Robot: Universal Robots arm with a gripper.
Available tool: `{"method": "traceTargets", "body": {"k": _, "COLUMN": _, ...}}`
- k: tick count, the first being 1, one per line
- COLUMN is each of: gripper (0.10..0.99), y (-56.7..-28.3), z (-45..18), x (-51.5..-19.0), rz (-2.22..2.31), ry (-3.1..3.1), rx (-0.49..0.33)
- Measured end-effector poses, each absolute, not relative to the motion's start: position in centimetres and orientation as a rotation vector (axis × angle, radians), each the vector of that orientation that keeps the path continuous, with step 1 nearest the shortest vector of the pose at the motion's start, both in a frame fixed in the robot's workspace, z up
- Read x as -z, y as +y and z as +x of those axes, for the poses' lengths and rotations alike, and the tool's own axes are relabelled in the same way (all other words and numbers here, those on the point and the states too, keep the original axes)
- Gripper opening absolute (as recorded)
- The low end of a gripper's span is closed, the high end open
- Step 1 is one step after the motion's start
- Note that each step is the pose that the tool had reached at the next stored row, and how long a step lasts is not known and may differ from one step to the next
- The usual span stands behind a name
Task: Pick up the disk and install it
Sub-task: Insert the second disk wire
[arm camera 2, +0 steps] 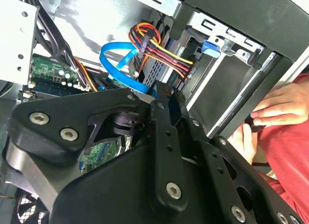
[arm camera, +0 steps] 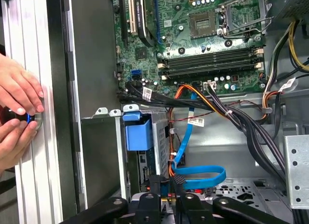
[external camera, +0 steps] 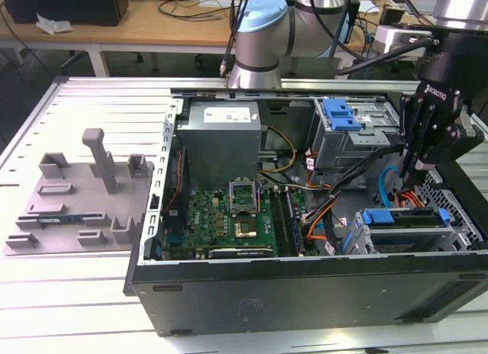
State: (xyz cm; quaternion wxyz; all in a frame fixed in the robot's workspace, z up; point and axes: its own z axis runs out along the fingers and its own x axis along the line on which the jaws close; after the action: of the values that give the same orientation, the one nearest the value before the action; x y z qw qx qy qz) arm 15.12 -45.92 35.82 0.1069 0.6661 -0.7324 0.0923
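The disk, silver with a bright blue carrier frame, sits in the drive cage at the near right corner of the open computer case. In the first wrist view its blue tab and metal side show as the disk slotted in the cage. My gripper hangs a little above and behind the cage, fingers drawn together and holding nothing. In both wrist views the gripper stands beside a looped blue flat cable, apart from the disk.
A person's hands hold a small object at the case's outer edge, close to the cage. Cable bundles cross near the gripper. A bare blue bracket sits in the upper bay. A grey fixture plate lies at the exterior view's left.
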Motion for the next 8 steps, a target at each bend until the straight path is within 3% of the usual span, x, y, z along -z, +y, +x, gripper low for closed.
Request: {"method": "traceTargets", "body": {"k": 8, "gripper": 0.161, "y": -45.92, "z": 15.12, "x": -35.75, "rz": 1.962, "ry": -2.157, "rx": -0.270}}
